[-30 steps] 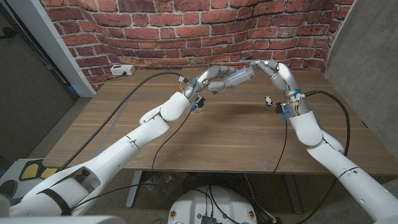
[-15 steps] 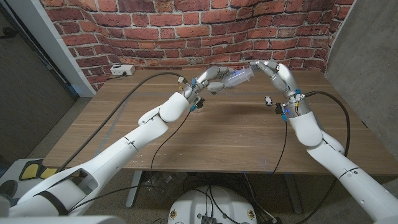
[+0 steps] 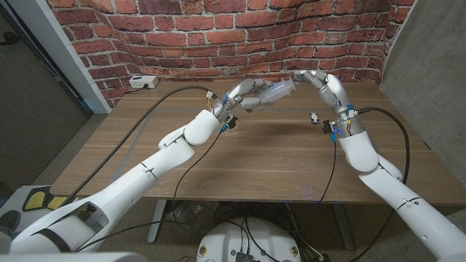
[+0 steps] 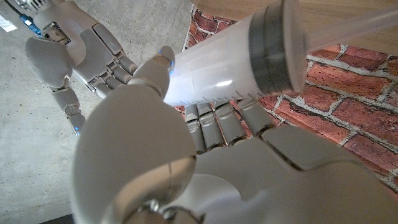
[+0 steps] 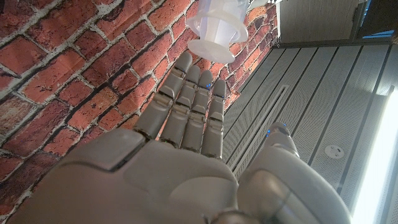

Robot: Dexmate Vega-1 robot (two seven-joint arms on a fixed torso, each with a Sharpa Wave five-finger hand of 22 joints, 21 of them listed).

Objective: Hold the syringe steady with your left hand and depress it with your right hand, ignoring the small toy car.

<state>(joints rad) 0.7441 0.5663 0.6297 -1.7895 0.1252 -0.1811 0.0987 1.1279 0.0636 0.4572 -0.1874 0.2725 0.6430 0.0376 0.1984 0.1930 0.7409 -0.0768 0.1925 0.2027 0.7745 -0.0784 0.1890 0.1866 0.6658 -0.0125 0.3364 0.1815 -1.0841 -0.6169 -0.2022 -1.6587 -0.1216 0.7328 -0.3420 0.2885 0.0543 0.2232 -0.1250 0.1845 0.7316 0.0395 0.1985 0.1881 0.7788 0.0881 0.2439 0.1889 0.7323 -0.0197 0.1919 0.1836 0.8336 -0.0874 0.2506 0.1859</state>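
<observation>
Brick wall backs my wooden worktop (image 3: 240, 156); at upper centre my left hand (image 3: 247, 93) grips the syringe (image 3: 279, 89) aloft, its long axis running level toward frame right. My right hand (image 3: 317, 80), holding nothing with fingers loosely apart, sits nearest the plunger end, fingertips at it.

Left robot hand (image 3: 246, 93) gripping, right robot hand (image 3: 314, 80) raised

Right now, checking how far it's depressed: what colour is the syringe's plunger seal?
Dark grey, inside the translucent white syringe barrel; it shows best in the left wrist view.
</observation>
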